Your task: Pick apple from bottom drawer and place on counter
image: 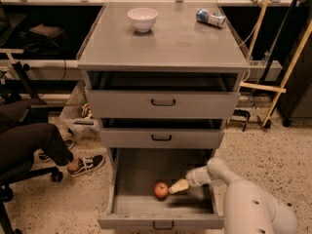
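Note:
A small red apple [161,189] rests on the grey floor of the pulled-out bottom drawer [127,178], near its front middle. My gripper [177,186] reaches down into that drawer from the right on a white arm, its pale fingertips right beside the apple's right side. Whether they touch the apple I cannot make out. The counter [163,40] is the flat grey top of the cabinet, far above the gripper.
A white bowl [143,19] stands at the counter's back left and a can [210,18] lies at its back right. The two upper drawers [163,103] stand slightly open. A seated person's leg and shoe [85,164] are on the floor at left. Wooden poles [287,74] lean at right.

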